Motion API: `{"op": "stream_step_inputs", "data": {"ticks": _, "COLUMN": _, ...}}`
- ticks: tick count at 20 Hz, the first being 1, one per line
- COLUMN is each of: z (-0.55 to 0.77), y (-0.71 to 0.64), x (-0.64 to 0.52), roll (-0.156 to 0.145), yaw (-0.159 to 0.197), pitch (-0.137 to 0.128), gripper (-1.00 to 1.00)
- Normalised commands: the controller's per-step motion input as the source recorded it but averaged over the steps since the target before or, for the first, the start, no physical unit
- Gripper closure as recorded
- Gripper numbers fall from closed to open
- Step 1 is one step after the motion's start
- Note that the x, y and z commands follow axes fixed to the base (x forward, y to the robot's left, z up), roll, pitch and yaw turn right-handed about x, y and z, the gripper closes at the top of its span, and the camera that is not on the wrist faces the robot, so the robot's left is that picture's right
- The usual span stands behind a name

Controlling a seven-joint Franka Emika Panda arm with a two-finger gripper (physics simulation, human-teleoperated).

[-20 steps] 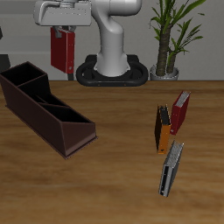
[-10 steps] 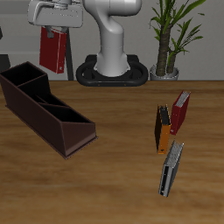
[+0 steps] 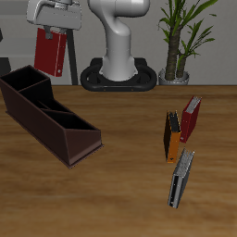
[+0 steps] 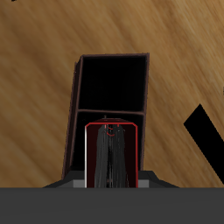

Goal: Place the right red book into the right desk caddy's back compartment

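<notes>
While the gripper (image 3: 52, 31) hangs clamped on the left red book (image 3: 50, 53), upright in the air above the left desk caddy near the table's back edge, it should square the book over the back compartment (image 4: 113, 82), then lower it straight between the walls.

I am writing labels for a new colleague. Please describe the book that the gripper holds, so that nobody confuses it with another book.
Find the long dark caddy on the table. Above its far end the gripper holds the red book in the air. The other three books lie on the table.
</notes>
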Motion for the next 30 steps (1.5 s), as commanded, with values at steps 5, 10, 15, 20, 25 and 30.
{"op": "stream_step_inputs", "data": {"ticks": 5, "z": -0.04, "y": -0.11, "x": 0.05, "roll": -0.028, "yaw": 0.026, "pitch": -0.017, "gripper": 1.0}}
{"op": "stream_step_inputs", "data": {"ticks": 10, "z": 0.05, "y": 0.0, "x": -0.03, "roll": 0.024, "yaw": -0.052, "pitch": -0.058, "gripper": 1.0}}
{"op": "stream_step_inputs", "data": {"ticks": 15, "z": -0.05, "y": 0.17, "x": 0.02, "roll": 0.044, "yaw": 0.019, "pitch": -0.046, "gripper": 1.0}}
{"op": "stream_step_inputs", "data": {"ticks": 20, "z": -0.1, "y": 0.09, "x": 0.03, "roll": 0.014, "yaw": 0.027, "pitch": -0.026, "gripper": 1.0}}
{"op": "stream_step_inputs", "data": {"ticks": 25, "z": -0.16, "y": 0.01, "x": -0.04, "roll": -0.002, "yaw": -0.01, "pitch": -0.011, "gripper": 1.0}}
{"op": "stream_step_inputs", "data": {"ticks": 30, "z": -0.12, "y": -0.04, "x": -0.06, "roll": -0.023, "yaw": -0.015, "pitch": 0.02, "gripper": 1.0}}
